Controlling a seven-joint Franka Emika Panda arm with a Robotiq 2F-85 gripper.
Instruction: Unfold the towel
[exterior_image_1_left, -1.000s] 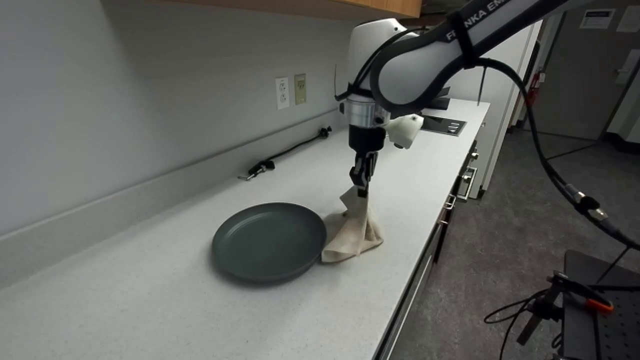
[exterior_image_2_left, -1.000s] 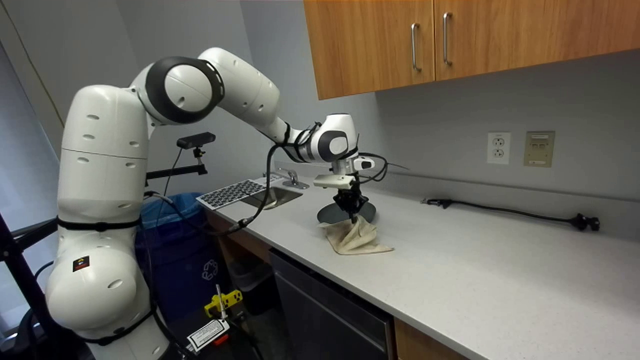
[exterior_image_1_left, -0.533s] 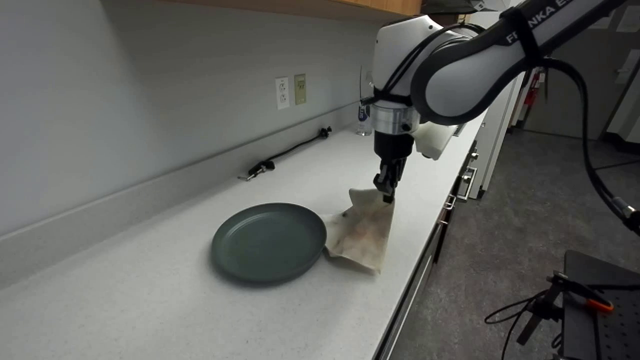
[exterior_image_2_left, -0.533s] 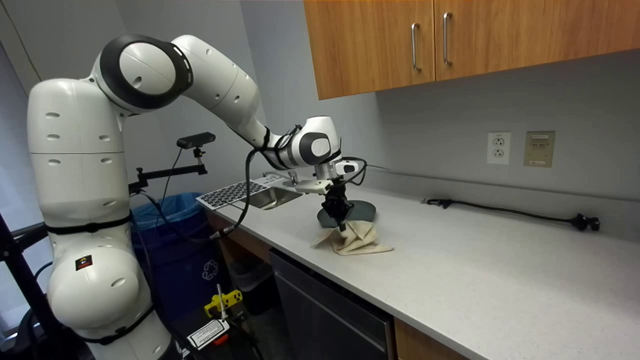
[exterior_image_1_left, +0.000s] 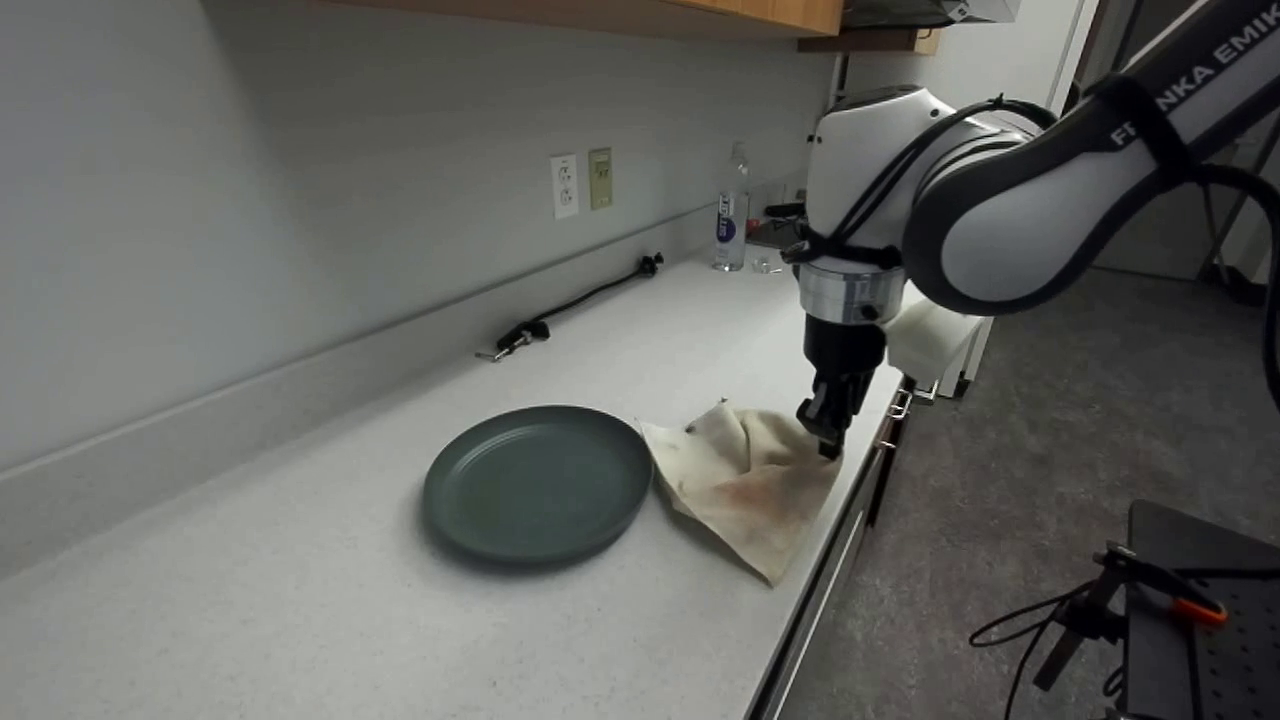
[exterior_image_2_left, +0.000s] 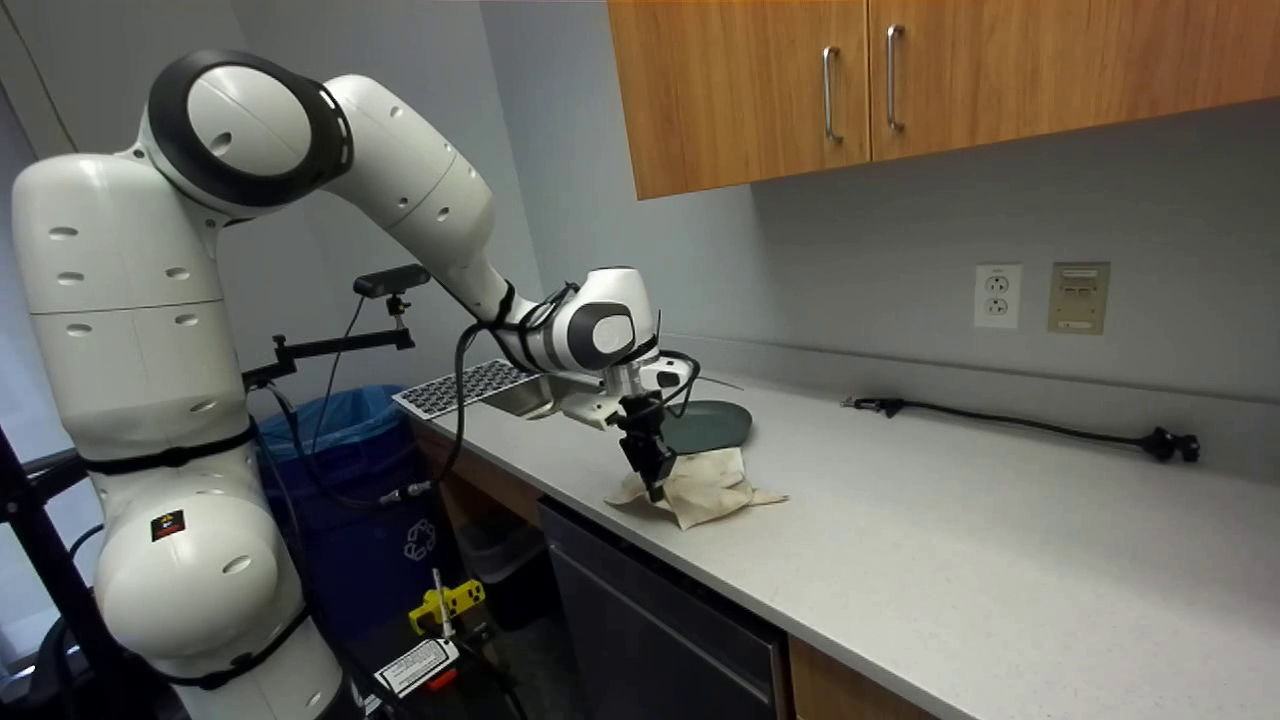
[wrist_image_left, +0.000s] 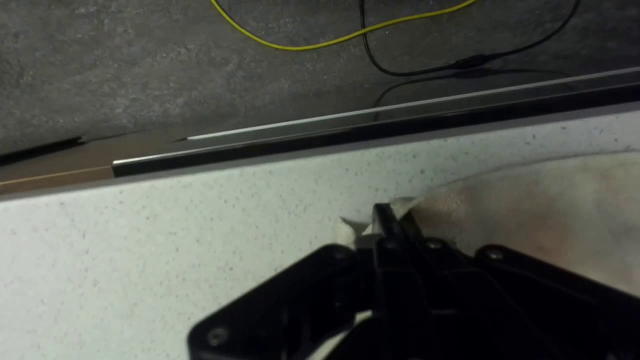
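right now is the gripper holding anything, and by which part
The gripper pinches the towel by its edge; whether right at a corner I can't tell.

Towel (exterior_image_1_left: 750, 488): cream-beige, reddish-brown blotch near its middle, fainter brown towards 3 o'clock in an exterior view
Plate (exterior_image_1_left: 538, 485): plain dark green
Tool (exterior_image_1_left: 829, 449): black
Tabletop (wrist_image_left: 175, 250): whitish, finely flecked with grey
Cupboard (exterior_image_2_left: 985, 75): honey-brown wood grain
Floor (wrist_image_left: 150, 70): mottled grey
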